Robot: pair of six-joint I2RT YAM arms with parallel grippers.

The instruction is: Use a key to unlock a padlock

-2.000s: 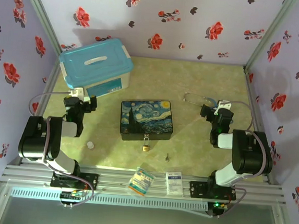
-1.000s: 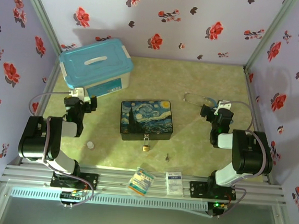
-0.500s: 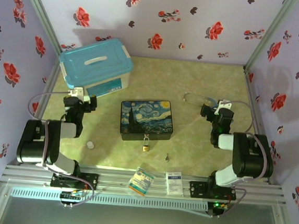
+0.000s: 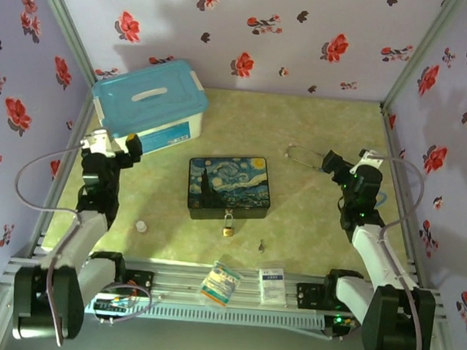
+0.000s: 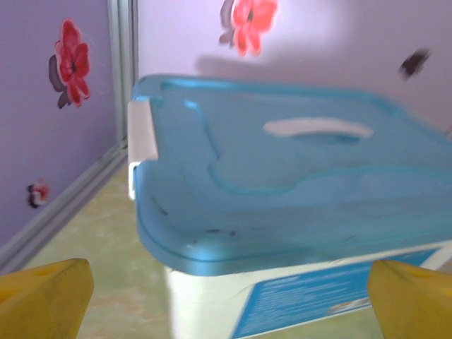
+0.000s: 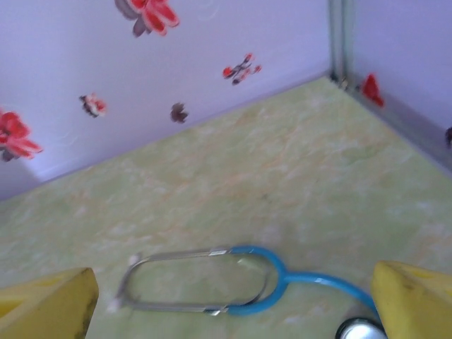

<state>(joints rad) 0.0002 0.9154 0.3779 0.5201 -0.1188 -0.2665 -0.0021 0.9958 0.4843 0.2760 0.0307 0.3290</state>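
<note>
The tiny brass-gold padlock (image 4: 228, 227), its thin silvery shackle pointing up, is sitting against the painted box's (image 4: 228, 186) near edge. The slim dark key (image 4: 261, 245) is lying on the table (image 4: 310, 231) nearby. The left tool (image 5: 226, 300) and the right tool (image 6: 233, 300) are standing spread wide, gripping nothing.

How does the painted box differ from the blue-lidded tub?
The painted box is smaller and flatter, with a night-sky picture; the blue-lidded tub is taller, white-walled, with a lid handle. The box sits mid-table, the padlock at its front; the tub stands far left. Both are rectangular, lids shut.
</note>
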